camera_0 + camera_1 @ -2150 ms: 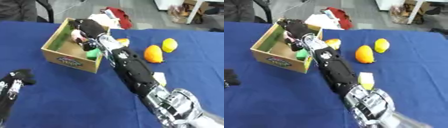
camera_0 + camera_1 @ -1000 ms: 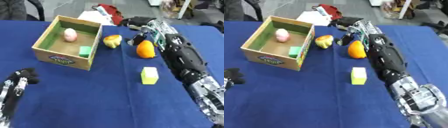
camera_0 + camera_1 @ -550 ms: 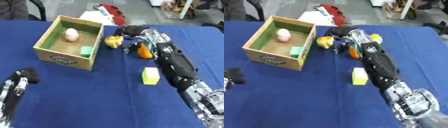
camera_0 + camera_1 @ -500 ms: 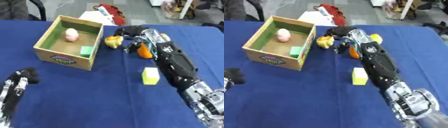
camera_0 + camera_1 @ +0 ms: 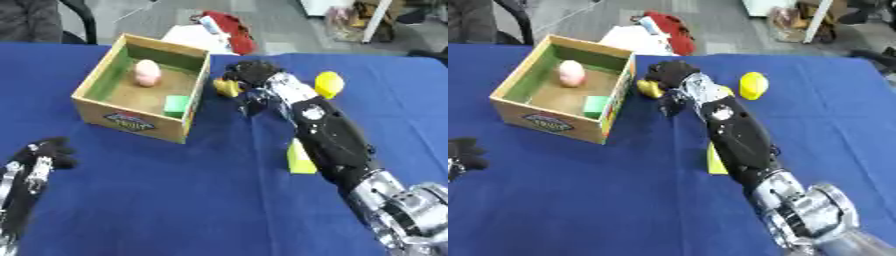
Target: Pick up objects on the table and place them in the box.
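An open wooden box [image 5: 98,103] stands at the left, holding a pink egg shape [image 5: 147,72] and a green block [image 5: 178,104]. Just right of the box lies a yellow-orange fruit [image 5: 225,88]. My right hand [image 5: 255,73] is on it from above and the right, fingers open round it, with the fruit still low at the table. A lemon [image 5: 328,84] lies farther right. A yellow-green block [image 5: 299,159] sits half hidden behind my right forearm. My left hand [image 5: 42,159] rests open at the lower left, holding nothing.
The blue tablecloth [image 5: 175,200] covers the whole table. Red and white items [image 5: 219,30] lie at the far edge behind the box. My right forearm [image 5: 328,137] crosses the table's right half diagonally.
My right hand has swung left from beside the orange fruit onto the yellow-orange fruit by the box and is open over it. The view has shifted a little. The left hand stays put.
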`<state>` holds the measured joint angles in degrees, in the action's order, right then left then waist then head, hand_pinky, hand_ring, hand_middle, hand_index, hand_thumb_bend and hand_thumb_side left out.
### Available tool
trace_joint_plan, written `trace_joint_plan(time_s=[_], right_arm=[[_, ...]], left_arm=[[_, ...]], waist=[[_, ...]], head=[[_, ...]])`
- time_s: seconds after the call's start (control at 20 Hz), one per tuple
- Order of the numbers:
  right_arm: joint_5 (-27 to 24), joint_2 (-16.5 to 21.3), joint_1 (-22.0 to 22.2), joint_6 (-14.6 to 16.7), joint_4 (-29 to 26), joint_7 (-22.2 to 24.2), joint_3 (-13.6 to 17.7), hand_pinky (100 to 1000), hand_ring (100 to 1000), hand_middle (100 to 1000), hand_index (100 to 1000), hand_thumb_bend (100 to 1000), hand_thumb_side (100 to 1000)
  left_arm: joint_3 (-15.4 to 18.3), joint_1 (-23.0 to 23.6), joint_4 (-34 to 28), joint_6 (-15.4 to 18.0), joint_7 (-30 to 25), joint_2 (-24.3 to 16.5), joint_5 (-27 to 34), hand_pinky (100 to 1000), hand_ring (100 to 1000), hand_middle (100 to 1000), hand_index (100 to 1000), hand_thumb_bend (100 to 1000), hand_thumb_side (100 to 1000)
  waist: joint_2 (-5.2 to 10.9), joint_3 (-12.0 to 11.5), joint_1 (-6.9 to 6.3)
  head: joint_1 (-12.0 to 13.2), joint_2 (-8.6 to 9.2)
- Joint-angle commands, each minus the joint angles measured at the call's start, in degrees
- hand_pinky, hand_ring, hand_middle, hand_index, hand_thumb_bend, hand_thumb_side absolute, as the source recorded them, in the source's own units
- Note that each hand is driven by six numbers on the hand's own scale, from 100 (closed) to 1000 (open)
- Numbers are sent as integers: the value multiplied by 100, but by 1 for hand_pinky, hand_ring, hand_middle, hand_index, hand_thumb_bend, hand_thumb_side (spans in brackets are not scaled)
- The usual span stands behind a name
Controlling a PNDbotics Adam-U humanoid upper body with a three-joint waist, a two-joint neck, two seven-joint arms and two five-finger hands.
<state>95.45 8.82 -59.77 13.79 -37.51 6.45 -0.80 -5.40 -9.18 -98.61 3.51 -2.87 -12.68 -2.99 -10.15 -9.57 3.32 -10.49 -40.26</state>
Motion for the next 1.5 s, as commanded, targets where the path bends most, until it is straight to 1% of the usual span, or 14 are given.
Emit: trace_joint_plan(time_s=[0.05, 0.15, 0.2, 0.25, 0.35, 0.4, 0.45, 0.55, 0.7, 0.9, 1.05, 1.15, 1.3, 1.5], right_arm=[[230, 60, -187, -432, 97, -264, 128, 849, 936, 936, 922, 192, 281], [282, 54, -196, -590, 211, -337, 179, 845, 930, 923, 903, 178, 280], [291, 49, -193, -632, 256, -371, 192, 840, 924, 912, 860, 170, 280], [295, 44, -184, -659, 293, -409, 199, 838, 921, 907, 844, 165, 278], [290, 26, -164, -694, 335, -513, 203, 828, 908, 888, 781, 155, 272], [284, 16, -155, -713, 347, -585, 206, 819, 894, 871, 735, 142, 280], [271, 0, -147, -741, 348, -680, 212, 814, 884, 855, 697, 142, 255], [231, -36, -131, -811, 347, -925, 223, 803, 860, 825, 630, 127, 236], [185, -85, -109, -910, 358, -1333, 213, 783, 825, 776, 508, 143, 207], [117, -116, -57, -1026, 376, -1866, 218, 765, 788, 725, 391, 125, 160], [-64, -84, -70, -1014, 318, -2163, 215, 760, 767, 698, 364, 100, 109], [-286, -42, -106, -934, 185, -2258, 192, 759, 761, 691, 360, 100, 100], [-651, 25, -173, -793, -75, -2265, 120, 759, 751, 680, 355, 100, 100], [-1127, 59, -314, -614, -452, -2149, 8, 760, 744, 673, 352, 100, 100]], left_arm=[[20, -79, -108, 6, 5, -114, 8, 664, 585, 593, 757, 100, 754], [18, -75, -107, 6, 2, -112, 7, 664, 585, 593, 757, 100, 755], [19, -75, -107, 6, 2, -111, 7, 664, 584, 593, 757, 100, 755], [21, -75, -107, 7, 3, -110, 7, 664, 584, 593, 757, 100, 755], [22, -74, -108, 7, 3, -110, 7, 664, 584, 593, 757, 100, 755], [22, -74, -108, 7, 3, -110, 7, 664, 584, 593, 757, 100, 755], [23, -74, -108, 7, 3, -109, 8, 664, 584, 593, 757, 100, 755], [23, -78, -109, 8, 3, -105, 10, 665, 584, 593, 757, 100, 755], [21, -85, -112, 9, 0, -100, 14, 665, 584, 593, 757, 100, 755], [26, -88, -115, 8, 2, -97, 15, 665, 584, 593, 758, 100, 755], [33, -78, -116, 7, 9, -98, 17, 665, 584, 593, 757, 100, 755], [35, -67, -114, 6, 11, -95, 18, 665, 584, 593, 757, 100, 756], [35, -47, -109, 6, 10, -95, 16, 665, 584, 593, 757, 100, 756], [38, -29, -105, 7, 13, -99, 14, 665, 583, 593, 757, 100, 756]], waist=[[52, -11, -41], [51, -16, -34], [51, -19, -32], [51, -20, -31], [51, -23, -32], [50, -25, -33], [49, -27, -35], [46, -31, -39], [40, -37, -42], [35, -51, -44], [44, -50, -41], [58, -41, -35], [82, -28, -28], [109, -28, -19]], head=[[-25, 58], [-36, 55], [-39, 56], [-40, 57], [-42, 58], [-43, 61], [-46, 66], [-52, 76], [-64, 88], [-65, 94], [-61, 87], [-63, 74], [-63, 49], [-76, 27]])
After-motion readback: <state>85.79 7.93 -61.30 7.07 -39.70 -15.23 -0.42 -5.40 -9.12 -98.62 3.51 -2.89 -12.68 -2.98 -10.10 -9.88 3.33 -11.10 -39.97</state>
